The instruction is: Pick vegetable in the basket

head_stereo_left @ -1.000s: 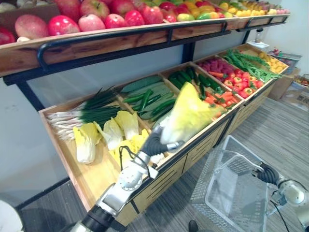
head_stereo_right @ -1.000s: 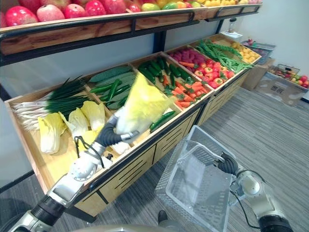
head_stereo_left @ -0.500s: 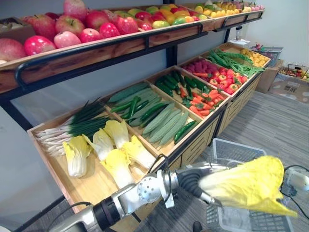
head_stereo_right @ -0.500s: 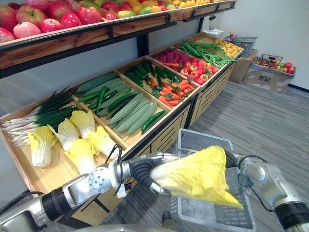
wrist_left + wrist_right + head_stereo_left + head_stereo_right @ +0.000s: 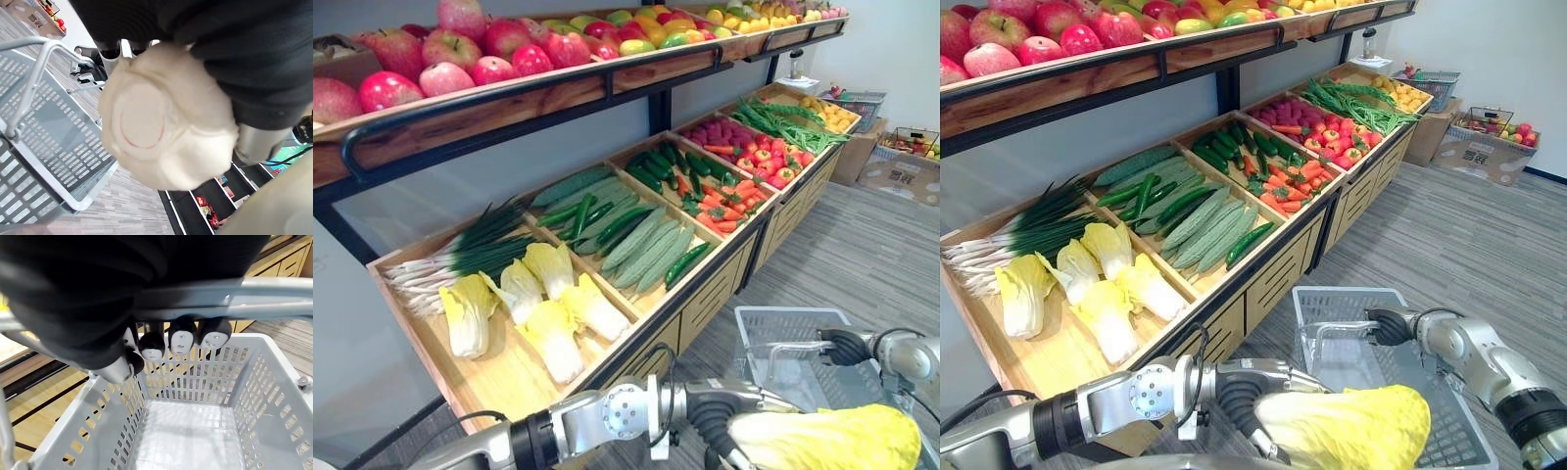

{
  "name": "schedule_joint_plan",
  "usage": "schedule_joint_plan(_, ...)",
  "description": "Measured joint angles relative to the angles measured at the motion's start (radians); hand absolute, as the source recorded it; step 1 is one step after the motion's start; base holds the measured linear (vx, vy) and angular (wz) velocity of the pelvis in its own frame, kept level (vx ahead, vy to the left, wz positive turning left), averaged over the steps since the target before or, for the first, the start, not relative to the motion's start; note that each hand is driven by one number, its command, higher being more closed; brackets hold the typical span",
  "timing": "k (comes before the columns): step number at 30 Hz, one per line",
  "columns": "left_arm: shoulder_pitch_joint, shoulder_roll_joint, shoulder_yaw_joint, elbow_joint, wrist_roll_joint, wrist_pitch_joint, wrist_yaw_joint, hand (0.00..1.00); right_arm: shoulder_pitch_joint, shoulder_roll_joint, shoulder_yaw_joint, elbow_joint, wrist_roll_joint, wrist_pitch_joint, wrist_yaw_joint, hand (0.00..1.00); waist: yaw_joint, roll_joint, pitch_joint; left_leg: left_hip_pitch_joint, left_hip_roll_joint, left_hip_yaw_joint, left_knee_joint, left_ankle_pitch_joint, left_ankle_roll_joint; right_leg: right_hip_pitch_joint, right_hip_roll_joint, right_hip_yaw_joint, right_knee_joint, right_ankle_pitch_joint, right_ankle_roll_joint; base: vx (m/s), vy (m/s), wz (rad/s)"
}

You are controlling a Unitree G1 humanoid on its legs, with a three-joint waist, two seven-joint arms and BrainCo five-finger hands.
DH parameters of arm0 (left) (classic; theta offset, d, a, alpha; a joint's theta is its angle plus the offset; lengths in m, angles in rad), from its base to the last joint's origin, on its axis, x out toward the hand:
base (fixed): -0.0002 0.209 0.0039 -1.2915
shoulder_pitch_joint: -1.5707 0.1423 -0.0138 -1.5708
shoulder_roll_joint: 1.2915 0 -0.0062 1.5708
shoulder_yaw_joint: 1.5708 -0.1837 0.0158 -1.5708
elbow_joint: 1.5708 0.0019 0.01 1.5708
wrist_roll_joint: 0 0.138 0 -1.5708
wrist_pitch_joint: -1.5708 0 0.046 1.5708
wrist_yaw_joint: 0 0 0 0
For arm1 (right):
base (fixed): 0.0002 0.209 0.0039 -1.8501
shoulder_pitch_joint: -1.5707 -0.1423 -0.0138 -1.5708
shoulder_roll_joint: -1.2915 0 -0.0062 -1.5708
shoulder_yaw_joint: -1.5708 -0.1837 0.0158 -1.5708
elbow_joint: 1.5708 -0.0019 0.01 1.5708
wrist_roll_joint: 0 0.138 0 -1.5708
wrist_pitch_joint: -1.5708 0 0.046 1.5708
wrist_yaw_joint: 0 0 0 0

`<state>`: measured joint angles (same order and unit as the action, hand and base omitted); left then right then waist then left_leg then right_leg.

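A yellow napa cabbage (image 5: 1347,431) hangs low at the front, over the near end of the grey plastic basket (image 5: 1332,292). My left hand (image 5: 1234,397) is shut on it from the stem side, and its pale cut base (image 5: 161,132) shows close up in the left wrist view, with the basket's slotted side beyond. My right hand (image 5: 1386,325) is curled round the basket handle (image 5: 274,296), fingers (image 5: 178,340) wrapped over the bar. The inside of the basket (image 5: 205,377) holds nothing in the right wrist view.
A slanted wooden produce stand (image 5: 509,377) runs along my left with more cabbages (image 5: 553,304), green onions (image 5: 460,259), cucumbers (image 5: 646,245), carrots and tomatoes. Apples (image 5: 440,73) fill the shelf above. Boxes (image 5: 1484,152) stand on the grey floor at the far right.
My left arm has swung the cabbage away from the stand, right and down over the basket, dropping lower in the last half second. The right hand kept hold of the handle.
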<state>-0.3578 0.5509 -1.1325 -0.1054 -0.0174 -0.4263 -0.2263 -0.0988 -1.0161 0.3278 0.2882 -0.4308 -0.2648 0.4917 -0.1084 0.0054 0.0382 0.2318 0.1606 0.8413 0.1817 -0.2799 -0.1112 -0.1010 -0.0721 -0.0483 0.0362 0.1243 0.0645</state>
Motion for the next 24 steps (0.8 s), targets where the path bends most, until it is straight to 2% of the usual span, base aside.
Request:
schedule_joint_plan(4,0.0,-0.033,-0.011,0.05,0.03,0.038,0.0,1.0,-0.03,0.001,0.024,0.001,0.0,-0.002,0.005,1.0,-0.004,0.0,0.0,0.001,0.001,0.002,0.0,0.001,0.001,0.0,0.001,0.0,-0.001,0.0,0.0,0.0,0.0,0.0)
schedule_joint_plan(8,-0.002,-0.071,-0.012,0.136,0.056,0.096,0.001,1.0,-0.079,0.014,0.053,0.002,0.001,-0.004,0.018,1.0,-0.022,-0.002,-0.001,0.006,0.001,0.012,0.0,0.003,0.004,0.0,0.004,0.005,-0.001,0.0,0.0,-0.01,0.025,-0.06)
schedule_joint_plan(13,-0.027,-0.16,-0.014,0.254,0.094,0.154,0.009,1.0,-0.106,0.035,0.082,0.001,0.0,-0.008,0.036,1.0,-0.027,-0.006,-0.001,0.02,0.001,0.039,-0.002,0.0,-0.001,-0.002,0.013,0.028,0.001,0.0,0.0,-0.01,0.037,-0.14)
schedule_joint_plan(18,-0.04,-0.213,-0.01,0.325,0.111,0.188,0.028,1.0,-0.157,0.046,0.125,0.002,0.0,-0.018,0.044,1.0,-0.031,-0.007,0.0,0.031,0.003,0.071,-0.002,-0.003,-0.006,-0.014,0.025,0.056,0.012,-0.001,-0.002,-0.01,0.031,-0.18)
schedule_joint_plan(24,-0.04,-0.245,-0.002,0.396,0.15,0.201,0.048,1.0,-0.219,0.053,0.167,-0.002,0.0,-0.046,0.058,1.0,-0.047,-0.008,0.001,0.041,0.004,0.09,-0.002,-0.004,-0.007,-0.02,0.034,0.069,0.021,-0.004,-0.006,-0.01,0.025,-0.09)
